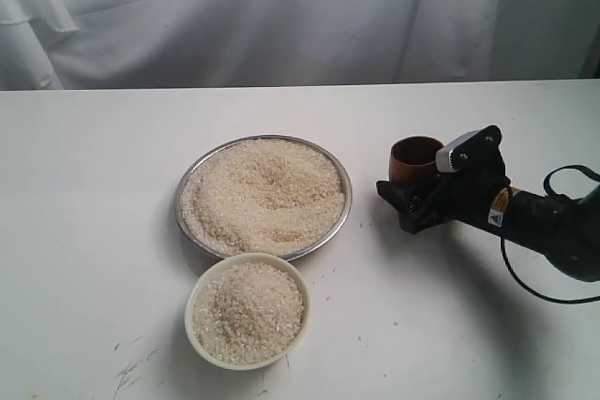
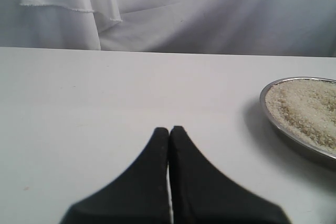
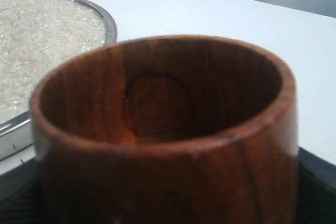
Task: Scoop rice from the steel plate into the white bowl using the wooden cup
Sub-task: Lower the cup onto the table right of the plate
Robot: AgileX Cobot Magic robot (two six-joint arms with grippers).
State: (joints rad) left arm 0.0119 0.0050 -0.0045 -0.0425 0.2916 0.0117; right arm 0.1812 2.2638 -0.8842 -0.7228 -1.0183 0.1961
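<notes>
The steel plate (image 1: 348,196) sits mid-table, heaped with rice (image 1: 262,196). Just in front of it stands the white bowl (image 1: 192,311), filled with rice (image 1: 248,314) nearly to its rim. To the right of the plate is the wooden cup (image 1: 415,158), upright and empty, with my right gripper (image 1: 403,201) shut on it low on its sides. The right wrist view is filled by the cup (image 3: 157,103), its dark bottom bare, with the plate's rim (image 3: 107,22) behind. My left gripper (image 2: 169,129) is shut on nothing over bare table, left of the plate (image 2: 273,119); the exterior view does not show it.
A white cloth backdrop (image 1: 281,16) hangs behind the table's far edge. A few stray grains (image 1: 328,274) lie around the bowl. A black cable (image 1: 553,297) loops off the right arm. Dark scuff marks (image 1: 131,362) show at the front left.
</notes>
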